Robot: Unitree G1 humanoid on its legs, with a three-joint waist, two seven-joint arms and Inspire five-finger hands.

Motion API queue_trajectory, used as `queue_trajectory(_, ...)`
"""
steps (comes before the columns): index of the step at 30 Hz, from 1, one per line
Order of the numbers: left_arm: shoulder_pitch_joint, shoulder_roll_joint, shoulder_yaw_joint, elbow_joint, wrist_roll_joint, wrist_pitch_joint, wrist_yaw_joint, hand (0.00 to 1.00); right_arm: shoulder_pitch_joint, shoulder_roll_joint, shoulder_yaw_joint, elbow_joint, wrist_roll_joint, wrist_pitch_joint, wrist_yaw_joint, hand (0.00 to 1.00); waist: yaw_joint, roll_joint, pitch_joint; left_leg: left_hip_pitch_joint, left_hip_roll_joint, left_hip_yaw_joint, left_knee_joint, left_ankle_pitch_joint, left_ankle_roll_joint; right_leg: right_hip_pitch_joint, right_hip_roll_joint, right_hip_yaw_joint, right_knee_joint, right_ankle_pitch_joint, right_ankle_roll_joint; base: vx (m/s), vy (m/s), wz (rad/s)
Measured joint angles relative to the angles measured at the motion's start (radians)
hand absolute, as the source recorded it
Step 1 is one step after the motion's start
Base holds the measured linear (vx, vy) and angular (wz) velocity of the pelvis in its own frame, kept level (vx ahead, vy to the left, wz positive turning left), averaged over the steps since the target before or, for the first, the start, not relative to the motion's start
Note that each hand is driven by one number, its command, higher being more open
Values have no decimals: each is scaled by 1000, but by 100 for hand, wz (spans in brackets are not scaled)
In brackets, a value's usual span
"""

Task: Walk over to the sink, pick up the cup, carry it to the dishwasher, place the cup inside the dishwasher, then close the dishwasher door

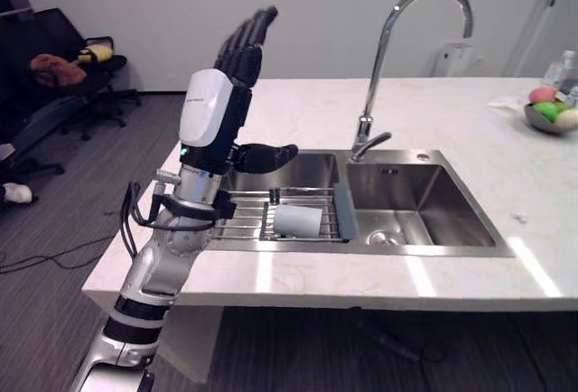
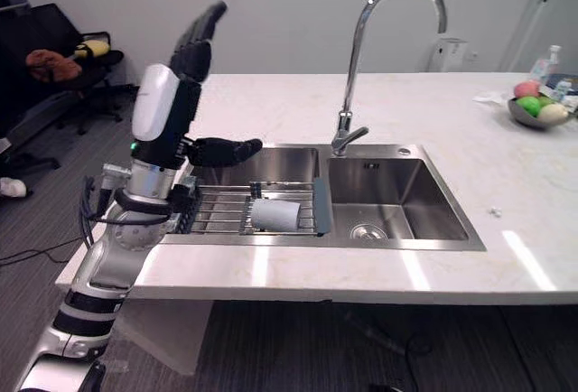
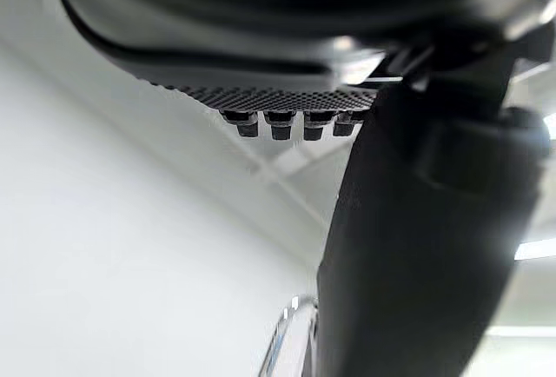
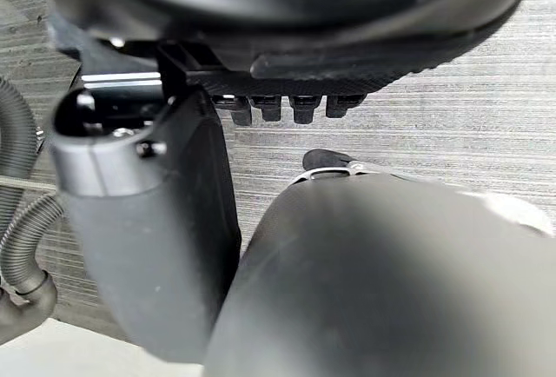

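Stainless steel double sink (image 1: 424,249) sits in a pale stone counter (image 1: 361,279). Its left basin carries a wire rack (image 1: 239,216), and on the rack lies the cup (image 1: 297,220). The right basin (image 1: 424,198) shows just its drain. A bowl (image 2: 524,119) at the counter's far right corner holds pink, green and pale fruit, with a broad stretch of counter between it and the sink. A tall chrome faucet (image 1: 364,130) arches over the divide.

The cup is a plain whitish cylinder on its side, just beside the rack's grey end bar (I cannot tell which way its mouth faces).

The left hand (image 1: 239,58) is raised above the sink's left end, fingers straight and thumb spread, well apart from the cup. The right hand (image 4: 304,38) hangs over grey floor (image 4: 434,108), fingers extended, empty.
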Motion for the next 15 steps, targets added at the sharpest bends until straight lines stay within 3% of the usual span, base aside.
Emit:
queue_trajectory(9,-42,16,-78,72,89,0,-66,100,-30,-1,26,10,-34,21,4,100,-31,-2,-1,25,-7,24,-22,1,-1,-1,9,18,-1,8,9,-3,-2,-8)
queue_trajectory(15,-42,43,-129,209,116,49,-113,100,-39,3,42,11,-36,21,4,100,-50,-11,4,43,-17,47,-39,-1,2,-4,7,36,-7,11,14,-27,-1,-11)
